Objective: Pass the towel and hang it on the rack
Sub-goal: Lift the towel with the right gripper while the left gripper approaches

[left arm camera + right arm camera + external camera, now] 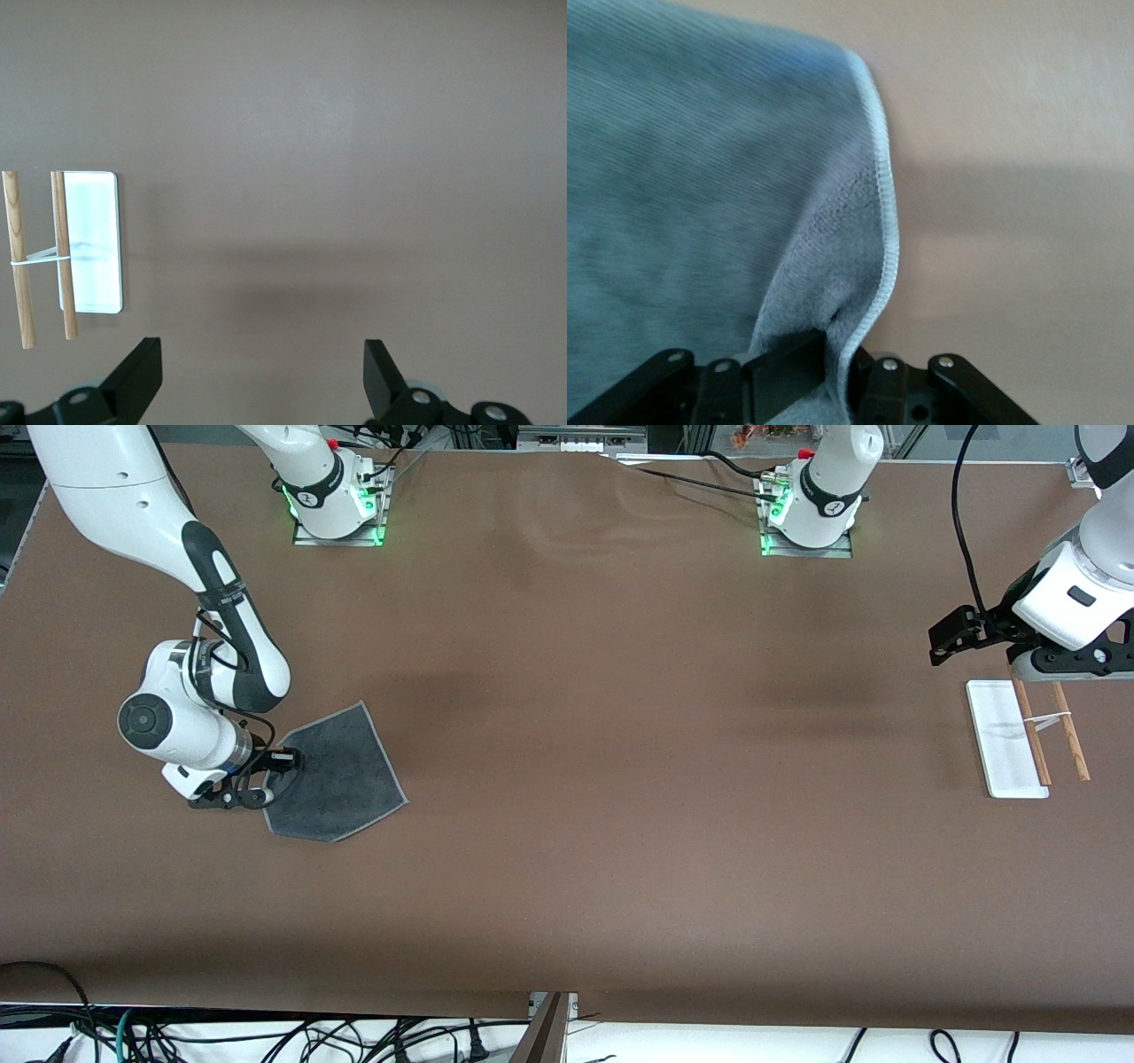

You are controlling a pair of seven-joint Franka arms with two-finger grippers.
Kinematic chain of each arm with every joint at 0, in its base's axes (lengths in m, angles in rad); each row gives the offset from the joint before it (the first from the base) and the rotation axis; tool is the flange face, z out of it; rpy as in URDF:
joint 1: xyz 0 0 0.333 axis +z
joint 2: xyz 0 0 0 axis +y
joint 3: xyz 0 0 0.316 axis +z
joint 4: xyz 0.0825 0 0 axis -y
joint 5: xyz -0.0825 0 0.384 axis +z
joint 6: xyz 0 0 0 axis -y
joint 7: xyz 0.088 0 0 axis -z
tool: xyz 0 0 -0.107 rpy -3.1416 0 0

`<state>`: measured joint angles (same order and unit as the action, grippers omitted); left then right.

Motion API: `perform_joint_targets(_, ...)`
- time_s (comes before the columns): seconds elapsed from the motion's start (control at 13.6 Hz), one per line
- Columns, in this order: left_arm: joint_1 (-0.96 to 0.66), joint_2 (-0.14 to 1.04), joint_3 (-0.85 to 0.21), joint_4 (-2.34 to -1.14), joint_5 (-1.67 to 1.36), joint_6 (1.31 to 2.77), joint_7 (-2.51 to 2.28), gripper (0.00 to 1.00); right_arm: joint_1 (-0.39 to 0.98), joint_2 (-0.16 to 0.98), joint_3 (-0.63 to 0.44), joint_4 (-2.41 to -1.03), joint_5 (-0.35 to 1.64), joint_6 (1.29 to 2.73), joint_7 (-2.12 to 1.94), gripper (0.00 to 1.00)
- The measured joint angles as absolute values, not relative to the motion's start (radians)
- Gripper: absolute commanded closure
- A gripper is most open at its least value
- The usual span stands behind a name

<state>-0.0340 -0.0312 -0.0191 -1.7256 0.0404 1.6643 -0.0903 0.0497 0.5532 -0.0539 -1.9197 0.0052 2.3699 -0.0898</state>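
I note my right arm bent low at the table's right-arm end, its right gripper pinching the towel at its 9 o'clock corner; fingers clamped on a raised fold with pale stitched edge. The towel lies grey side up, flat elsewhere. My left arm waits, left gripper spread wide over bare table beside the rack. Rods lean off the slab's outer edge. Broad open tabletop separates towel and rack.
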Motion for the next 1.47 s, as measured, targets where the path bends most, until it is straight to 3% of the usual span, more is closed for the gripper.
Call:
perform_joint_targets(0.96, -0.033, -0.031, -0.018, -1.726, 0.04, 1.647, -0.09, 0.0, 0.077, 0.525, 0.095, -1.475, 0.087, 1.796, 0.094, 1.0)
perform_joint_targets(1.47, -0.043, -0.021, -0.024, -1.726, -0.048, 1.622, -0.09, 0.0, 0.187, 0.524, 0.114, -1.33, 0.317, 1.696, 0.369, 1.0)
